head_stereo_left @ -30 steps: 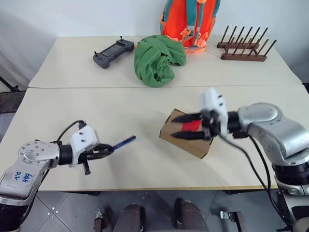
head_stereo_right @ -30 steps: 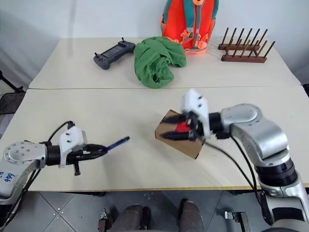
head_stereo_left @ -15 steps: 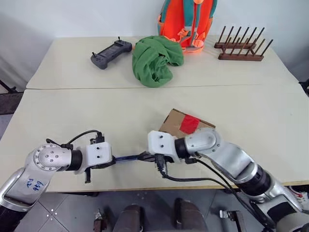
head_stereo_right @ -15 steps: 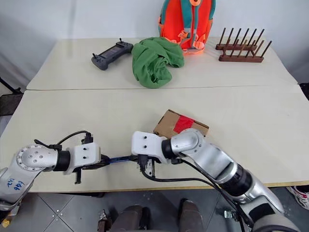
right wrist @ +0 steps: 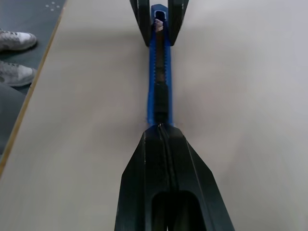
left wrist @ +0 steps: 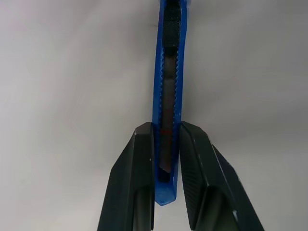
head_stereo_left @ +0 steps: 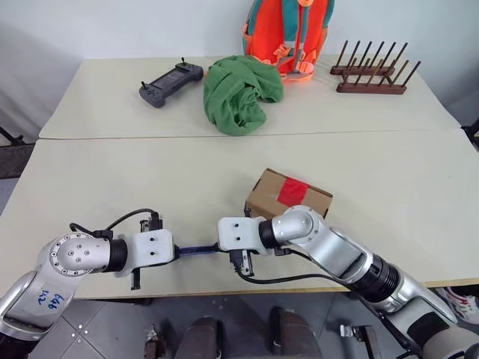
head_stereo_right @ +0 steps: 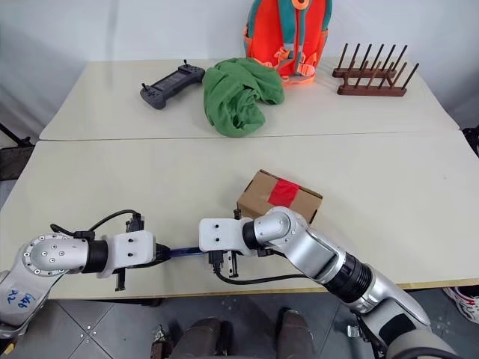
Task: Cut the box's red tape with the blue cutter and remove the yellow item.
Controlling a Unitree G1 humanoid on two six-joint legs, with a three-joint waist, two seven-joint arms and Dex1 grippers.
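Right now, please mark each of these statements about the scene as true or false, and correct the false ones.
1. The left hand is closed on the blue cutter. True.
2. The right hand is wide open above the box. False: its fingers are shut at the far end of the cutter, beside the box.
3. The red tape is on top of the box, and the flaps are closed. True.
4. The green cloth lies on the box. False: it lies on the far table, apart from the box.
5. The dark controller is to the left of the green cloth. True.
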